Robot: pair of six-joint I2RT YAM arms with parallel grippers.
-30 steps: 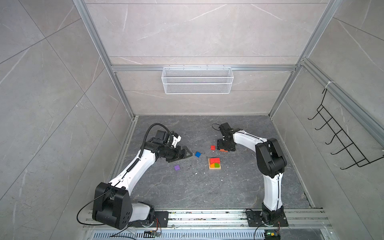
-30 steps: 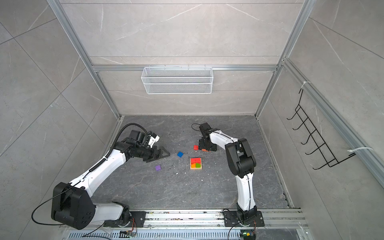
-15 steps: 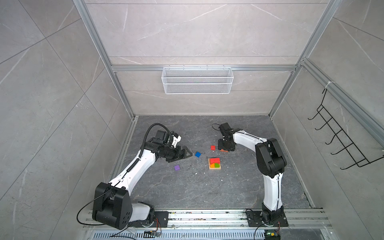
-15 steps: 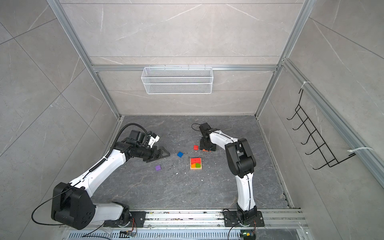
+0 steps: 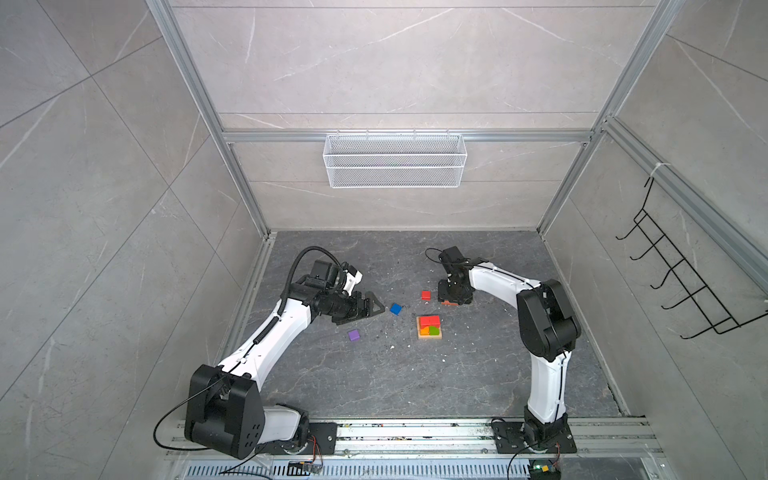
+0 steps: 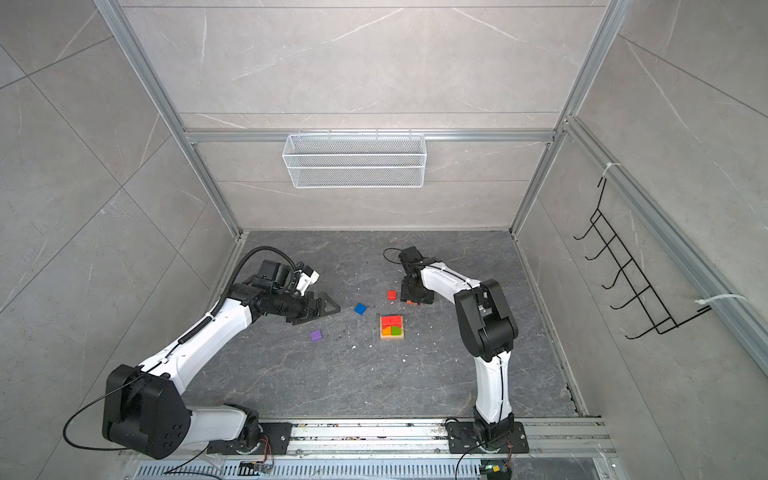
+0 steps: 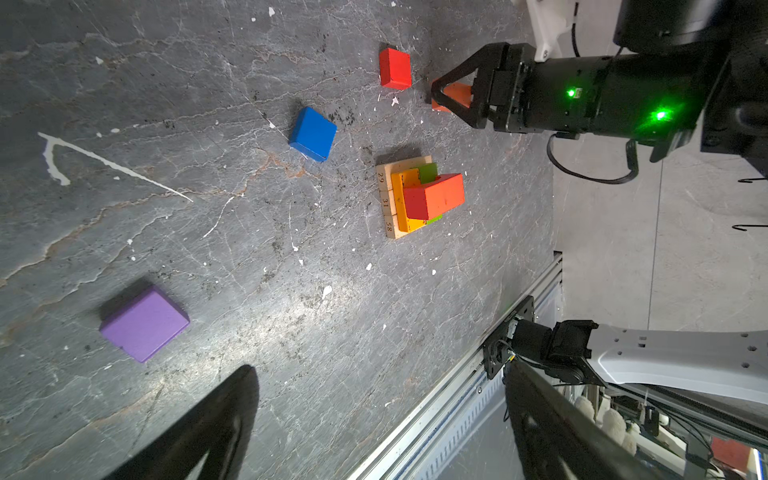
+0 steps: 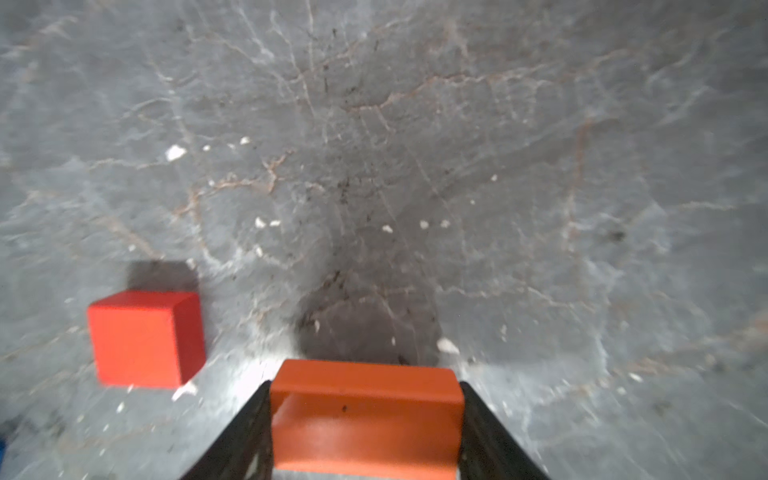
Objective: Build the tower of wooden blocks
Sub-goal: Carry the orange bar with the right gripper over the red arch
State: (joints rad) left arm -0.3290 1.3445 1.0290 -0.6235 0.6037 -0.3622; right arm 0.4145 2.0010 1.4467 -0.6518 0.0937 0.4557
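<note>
Right gripper (image 8: 365, 386) clamped on an orange block (image 8: 365, 432), near the partly built tower (image 5: 429, 328).

The tower, with a tan base, an orange and green layer and a red bar on top, stands close to the right gripper on its base-ward side, apart from it. The orange block sits between the right fingers, both pressing its sides, low at the floor (image 5: 374, 382). A red cube (image 5: 425, 295) lies just beside that gripper, toward the left arm. The left gripper (image 5: 372, 308) hangs wide open and holds nothing, with a blue cube (image 5: 395, 308) just ahead of its fingertips and a purple cube (image 5: 353, 335) near it.
</note>
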